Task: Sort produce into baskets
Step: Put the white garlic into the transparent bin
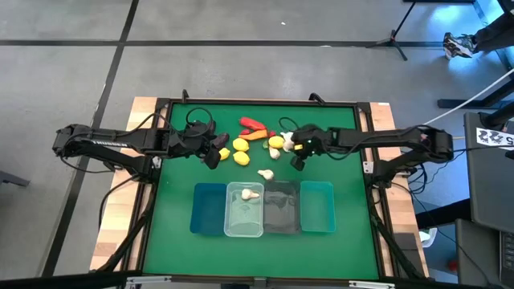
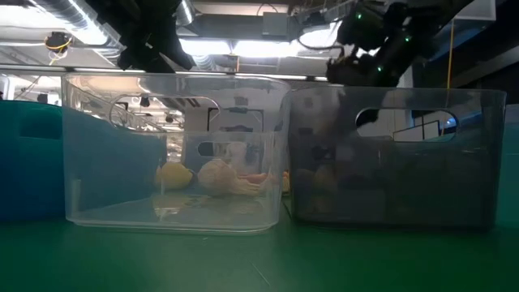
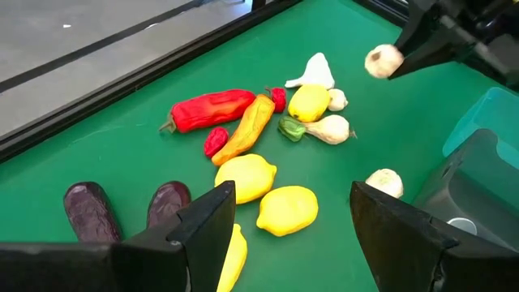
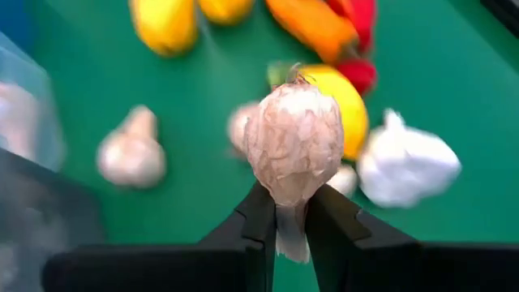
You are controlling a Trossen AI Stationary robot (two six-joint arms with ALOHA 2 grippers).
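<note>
The produce lies in a pile on the green table (image 1: 177,233): red and orange peppers (image 3: 212,109), lemons (image 3: 286,209), garlic bulbs (image 3: 328,128) and two dark purple pieces (image 3: 91,212). My left gripper (image 3: 288,235) is open, high over the table near the lemons at the pile's left side. It also shows in the high view (image 1: 210,154). My right gripper (image 1: 298,160) is shut on a whitish garlic bulb (image 4: 293,142) at the pile's right side. Blue (image 1: 209,210), clear (image 1: 244,221), dark grey (image 1: 281,210) and teal (image 1: 318,209) baskets stand in a row near the front. One garlic bulb (image 1: 250,193) lies in the clear basket. My right gripper pinches the garlic bulb's narrow stem end (image 4: 290,215) between its two fingers. The round bulb sticks out past the fingertips (image 4: 258,212). The fingers slant down from the table's right side. The bulb (image 3: 384,61) is lifted clear of the table.
A loose garlic bulb (image 1: 266,173) lies on the table between the pile and the baskets. A raised dark frame (image 1: 257,103) runs round the table. In the low view the clear basket (image 2: 174,150) and the dark grey basket (image 2: 397,154) stand side by side.
</note>
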